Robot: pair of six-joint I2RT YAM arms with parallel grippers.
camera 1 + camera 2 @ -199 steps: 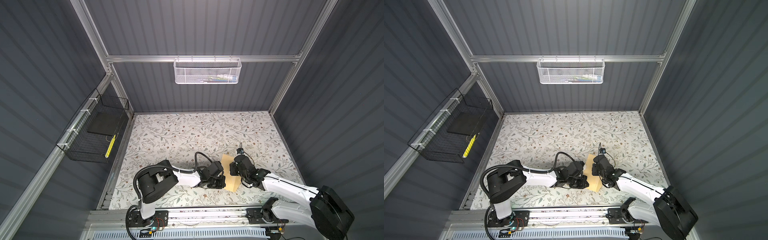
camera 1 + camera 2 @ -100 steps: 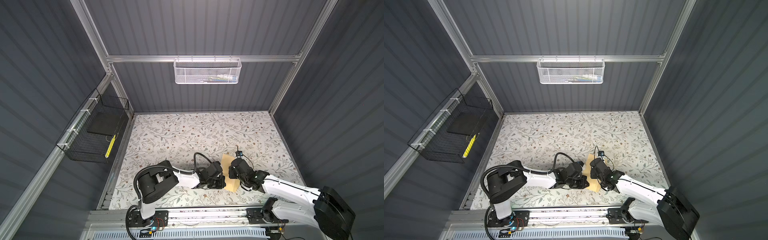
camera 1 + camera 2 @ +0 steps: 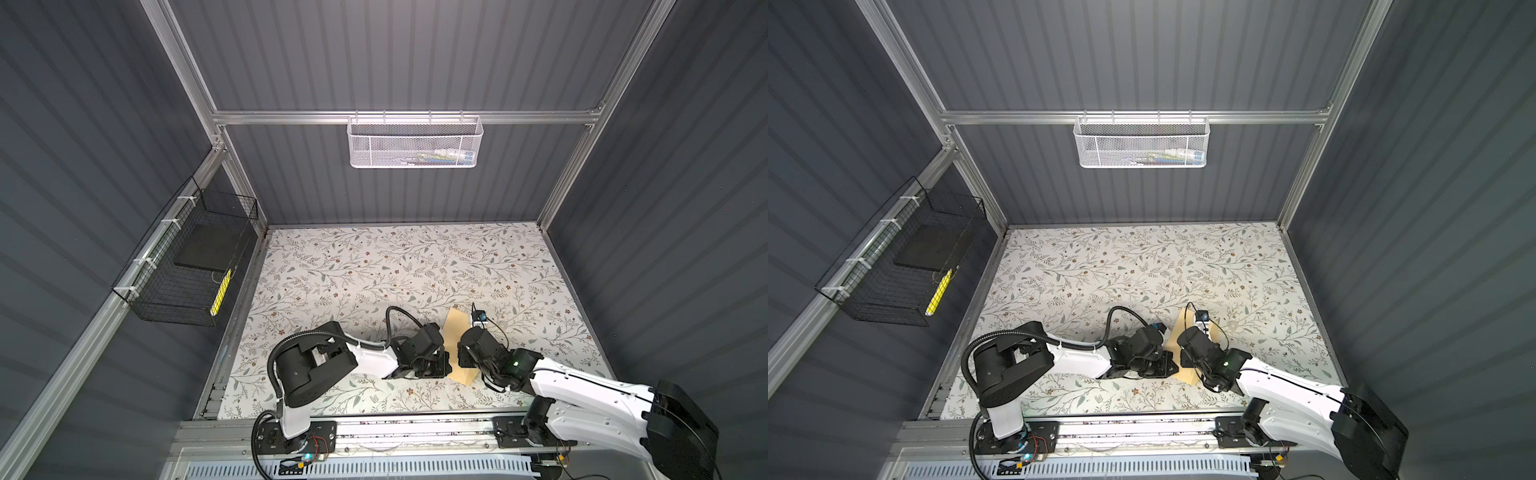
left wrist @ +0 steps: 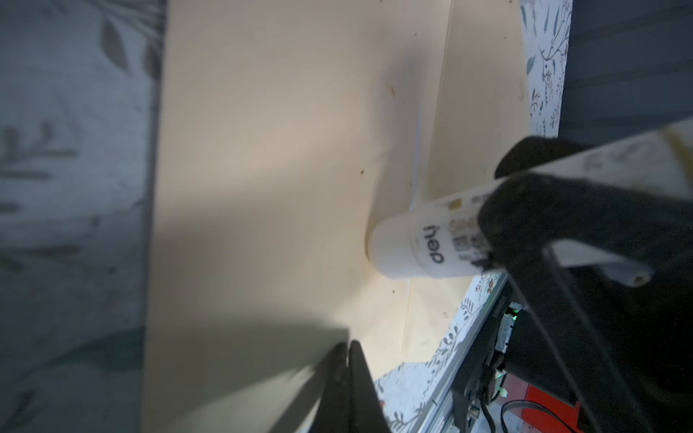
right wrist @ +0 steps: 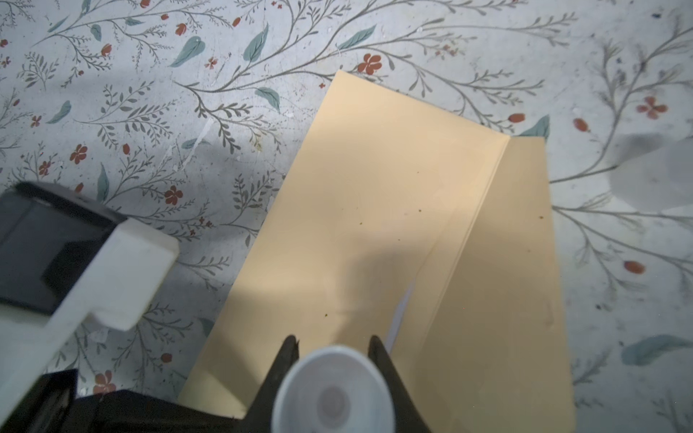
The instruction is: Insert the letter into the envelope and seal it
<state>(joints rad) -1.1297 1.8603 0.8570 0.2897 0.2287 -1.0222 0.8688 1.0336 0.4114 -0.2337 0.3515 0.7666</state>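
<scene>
The tan envelope (image 3: 454,328) (image 3: 1177,332) lies flat on the floral table, near the front middle. Its flap (image 5: 517,262) is folded open beside the body (image 5: 375,187). The letter shows only as a thin white sliver (image 5: 401,311) at the envelope's mouth, the rest hidden inside. My left gripper (image 4: 347,343) (image 3: 442,365) is shut, its tips resting on the envelope (image 4: 262,150) near one edge. My right gripper (image 5: 333,341) (image 3: 1185,357) is shut on a white glue stick (image 5: 332,393). The glue stick's end (image 4: 412,247) touches the envelope next to the flap fold.
A white mesh basket (image 3: 415,143) hangs on the back wall. A black wire basket (image 3: 187,266) hangs on the left wall. A pale, blurred round thing (image 5: 656,180) lies on the table beside the flap. The metal rail (image 3: 374,428) runs along the table's front edge.
My right arm has shifted a little toward the front, carrying the glue stick over the envelope. The left gripper has stayed shut in the same place.
</scene>
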